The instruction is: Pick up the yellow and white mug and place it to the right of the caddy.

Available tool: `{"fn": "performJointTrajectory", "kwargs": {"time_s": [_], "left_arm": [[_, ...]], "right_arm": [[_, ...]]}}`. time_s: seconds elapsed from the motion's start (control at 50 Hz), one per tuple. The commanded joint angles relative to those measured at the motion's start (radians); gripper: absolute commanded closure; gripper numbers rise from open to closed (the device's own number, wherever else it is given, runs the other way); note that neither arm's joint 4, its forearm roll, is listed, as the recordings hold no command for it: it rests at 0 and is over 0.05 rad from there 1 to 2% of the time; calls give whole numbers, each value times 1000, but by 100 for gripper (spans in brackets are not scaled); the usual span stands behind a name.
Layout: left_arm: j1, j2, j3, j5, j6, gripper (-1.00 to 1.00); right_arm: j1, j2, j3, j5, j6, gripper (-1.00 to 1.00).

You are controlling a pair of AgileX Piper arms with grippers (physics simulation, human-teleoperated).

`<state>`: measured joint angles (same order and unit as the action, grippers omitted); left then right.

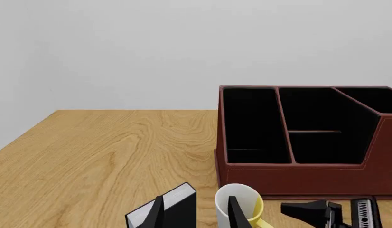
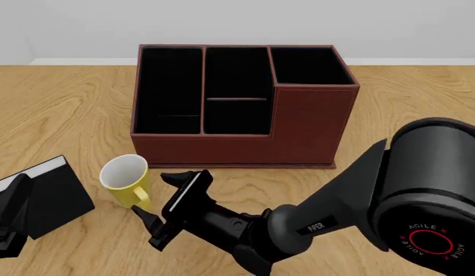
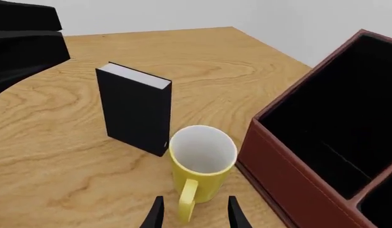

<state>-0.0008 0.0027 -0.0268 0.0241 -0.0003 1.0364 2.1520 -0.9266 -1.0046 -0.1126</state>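
Sim scene: light wooden table with visible grain [image 2: 61,109], plain pale grey wall [image 2: 237,23] behind.
Table's far edge is set off from the wall by a pale band. Lighting flat and even, soft shadows only. Floor not visible.

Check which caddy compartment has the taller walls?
The right-end compartment of the caddy, seen from the front: its front wall rises well above the two lower compartments left of it, and it's the one farthest from the mug.

Glossy black right arm [image 2: 352,201] with bulbous joints, white "PIPER" lettering and a red "AGILE X" ring logo.
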Motion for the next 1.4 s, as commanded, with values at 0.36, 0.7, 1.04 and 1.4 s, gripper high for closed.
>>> {"fn": "performJointTrajectory", "kwargs": {"time_s": [0.36, 0.7, 1.04, 1.4], "left_arm": [[0, 0, 0, 0, 0, -100], [0, 0, 0, 0, 0, -100], [0, 0, 0, 0, 0, -100], [0, 0, 0, 0, 0, -100]], "right_arm": [[10, 56, -92, 47, 22, -100], [-2, 114, -137, 66, 41, -100], [4, 125, -146, 59, 41, -100], [3, 135, -122, 25, 16, 100]]}}
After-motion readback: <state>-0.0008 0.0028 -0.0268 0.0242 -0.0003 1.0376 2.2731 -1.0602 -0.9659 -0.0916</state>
